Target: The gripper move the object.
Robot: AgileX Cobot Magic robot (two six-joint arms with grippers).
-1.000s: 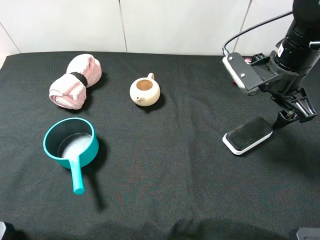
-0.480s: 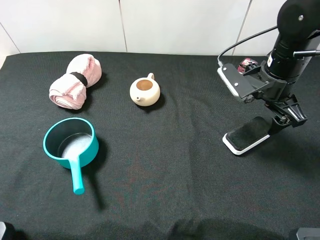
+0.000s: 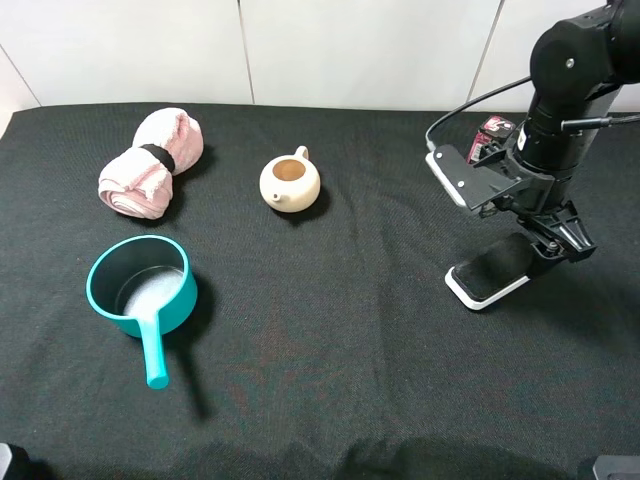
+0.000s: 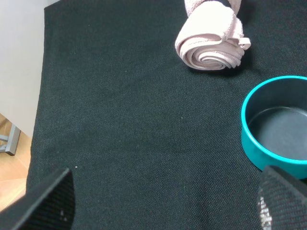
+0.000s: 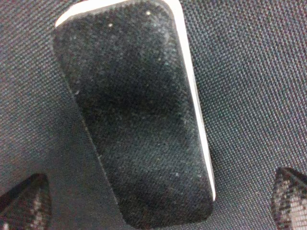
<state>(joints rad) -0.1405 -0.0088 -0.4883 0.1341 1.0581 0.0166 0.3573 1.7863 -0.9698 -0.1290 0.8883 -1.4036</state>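
Observation:
The object (image 3: 492,268), a flat rounded block with a black felt top on a white base, lies on the black cloth at the right. My right gripper (image 3: 553,245) hangs low over its far right end, with the grey-white box and black cables above it. In the right wrist view the object (image 5: 139,110) fills the frame and the right gripper (image 5: 158,201) is open. Its dark fingertips (image 5: 26,199) stand apart on either side of the block, not touching it. My left gripper (image 4: 165,206) is open and empty over bare cloth near the table's left edge.
A cream teapot (image 3: 290,183) stands at the back middle. A rolled pink towel (image 3: 150,163) lies at the back left, with a teal saucepan (image 3: 141,287) in front of it. A small red-black packet (image 3: 495,127) lies behind the right arm. The cloth's edge (image 4: 41,96) is close to the left gripper.
My right arm has moved left and down, bringing its gripper closer over the block's right end. The block and the other things have not moved.

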